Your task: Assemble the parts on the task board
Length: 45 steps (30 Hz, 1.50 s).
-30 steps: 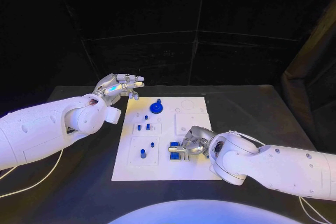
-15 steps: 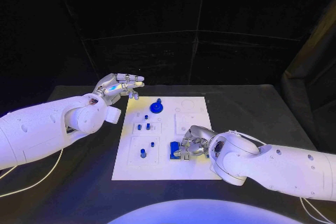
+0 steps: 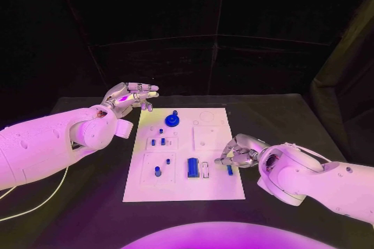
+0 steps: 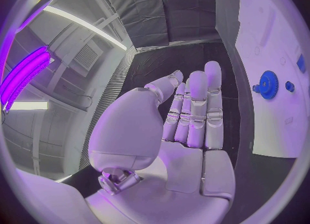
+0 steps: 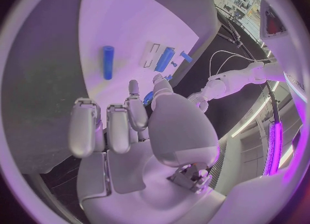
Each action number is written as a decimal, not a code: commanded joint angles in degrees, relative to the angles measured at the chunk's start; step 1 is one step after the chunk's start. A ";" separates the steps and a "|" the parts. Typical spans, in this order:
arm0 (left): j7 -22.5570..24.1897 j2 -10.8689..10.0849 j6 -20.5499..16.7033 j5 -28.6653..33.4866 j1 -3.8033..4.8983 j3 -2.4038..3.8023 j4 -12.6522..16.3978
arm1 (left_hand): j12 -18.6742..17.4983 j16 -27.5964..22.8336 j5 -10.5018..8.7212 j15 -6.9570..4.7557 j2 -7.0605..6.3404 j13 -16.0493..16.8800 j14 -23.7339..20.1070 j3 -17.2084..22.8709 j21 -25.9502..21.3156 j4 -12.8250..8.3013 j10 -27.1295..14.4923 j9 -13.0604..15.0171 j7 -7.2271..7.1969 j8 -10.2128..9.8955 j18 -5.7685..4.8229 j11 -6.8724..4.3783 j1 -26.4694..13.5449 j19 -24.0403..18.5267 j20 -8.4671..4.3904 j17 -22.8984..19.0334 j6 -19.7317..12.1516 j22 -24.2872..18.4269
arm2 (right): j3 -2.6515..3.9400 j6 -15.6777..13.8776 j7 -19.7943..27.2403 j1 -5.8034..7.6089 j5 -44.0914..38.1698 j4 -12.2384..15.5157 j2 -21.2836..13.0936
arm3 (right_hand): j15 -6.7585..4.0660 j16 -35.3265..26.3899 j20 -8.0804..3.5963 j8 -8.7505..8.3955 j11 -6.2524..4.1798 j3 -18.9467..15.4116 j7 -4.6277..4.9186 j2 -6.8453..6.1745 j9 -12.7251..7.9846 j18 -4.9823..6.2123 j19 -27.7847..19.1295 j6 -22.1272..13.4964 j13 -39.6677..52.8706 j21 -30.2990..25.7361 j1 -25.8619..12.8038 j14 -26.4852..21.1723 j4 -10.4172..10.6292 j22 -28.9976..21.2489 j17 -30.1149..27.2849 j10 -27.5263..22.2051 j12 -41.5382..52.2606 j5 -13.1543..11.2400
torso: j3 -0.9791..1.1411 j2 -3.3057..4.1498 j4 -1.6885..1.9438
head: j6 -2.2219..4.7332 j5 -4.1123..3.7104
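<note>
Lying flat in the middle of the black bench (image 3: 280,114), the white board (image 3: 183,184) carries several blue parts. A long blue bar (image 3: 192,167) rests on the near half of the board, just beside a pale slot outline (image 3: 205,169). A small blue peg (image 3: 230,170) lies on the board's right side, close under the right hand (image 3: 240,153). To the left of the bar, a short blue stud (image 3: 158,172) and a smaller one (image 3: 167,161) stand in a square panel. Further back, small blue pieces (image 3: 158,141) sit in another panel, and a blue gear (image 3: 172,119) with a knob stands near the far end.

The right hand hovers over the board's right edge, beside the bar and just above the peg, its fingers curled inward. In the right wrist view the fingers (image 5: 108,128) bend toward the thumb with nothing seen between them, and the peg (image 5: 108,62) lies apart from them on the board; the bar (image 5: 164,59) lies further off.

The left hand (image 3: 131,95) is held up beyond the board's far left corner, over the bench, clear of every part. In the left wrist view its fingers (image 4: 197,110) stretch out straight and close together, the palm bare, holding nothing, with the gear (image 4: 268,84) off to one side on the board.
</note>
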 commanded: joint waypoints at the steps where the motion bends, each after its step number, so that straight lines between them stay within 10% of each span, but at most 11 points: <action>1: 0.28 0.08 0.60 0.12 0.07 0.03 -0.02 | 0.26 -0.35 -0.26 -0.17 0.30 -0.08 -0.42 -0.12 -0.17 -0.17 -0.45 -0.04 -0.06 0.16 0.36 0.07 -0.33 -0.26 -0.02 -0.09 -0.54 -0.08 | 0.05 -0.36 5.40 0.29 2.43 0.70 -2.38 | 0.49 -0.13 0.54 -0.55 0.51 0.08 0.11 0.56 -0.38 0.04 0.03 -0.44 -0.02 -0.19 1.11 3.25 -0.84 0.13 1.11 0.00 -0.26 1.40 | 0.02 -0.15 -0.28 | 0.02 -0.38; 10: 0.32 0.34 0.66 0.12 0.05 0.02 -0.11 | 0.26 -0.35 -0.26 -0.17 0.30 -0.08 -0.42 -0.12 -0.17 -0.17 -0.45 -0.04 -0.06 0.16 0.36 0.07 -0.33 -0.26 -0.02 -0.09 -0.54 -0.08 | 0.02 7.54 1.20 0.46 -5.83 -0.14 -4.62 | 0.48 -0.16 0.64 -0.78 0.43 -0.42 -0.02 0.82 -0.74 0.00 0.12 0.94 0.05 -0.06 2.04 3.23 -1.68 0.49 1.13 0.08 -0.32 0.80 | 0.14 0.06 -0.23 | 0.14 -1.16; 13: 0.31 0.36 0.69 0.12 0.05 0.02 -0.13 | 0.26 -0.35 -0.26 -0.17 0.30 -0.08 -0.42 -0.12 -0.17 -0.17 -0.45 -0.04 -0.06 0.16 0.36 0.07 -0.33 -0.26 -0.02 -0.09 -0.54 -0.08 | 0.01 10.77 -0.16 0.45 -7.01 -1.29 -3.61 | 0.47 -0.83 0.69 -0.91 0.40 -1.83 -0.12 0.72 -0.90 0.13 -0.21 1.35 -0.69 -0.44 0.43 2.98 -0.84 -0.21 0.23 -0.36 -1.33 -3.09 | 0.11 0.04 -0.11 | -0.01 -1.15; 45: 0.07 0.17 1.05 0.12 0.04 0.00 -0.18 | 0.26 -0.35 -0.26 -0.17 0.30 -0.08 -0.42 -0.12 -0.17 -0.17 -0.45 -0.04 -0.06 0.16 0.36 0.07 -0.33 -0.26 -0.02 -0.09 -0.54 -0.08 | -0.06 20.09 -5.77 0.12 -15.32 -5.66 4.39 | 0.25 -1.24 0.51 -0.39 0.12 -2.43 -0.41 1.34 -0.76 0.17 -0.34 2.41 -0.97 -0.72 3.86 2.95 -3.75 -0.40 -0.04 -0.65 -2.09 -3.39 | 0.04 -0.05 -0.06 | -0.82 -1.12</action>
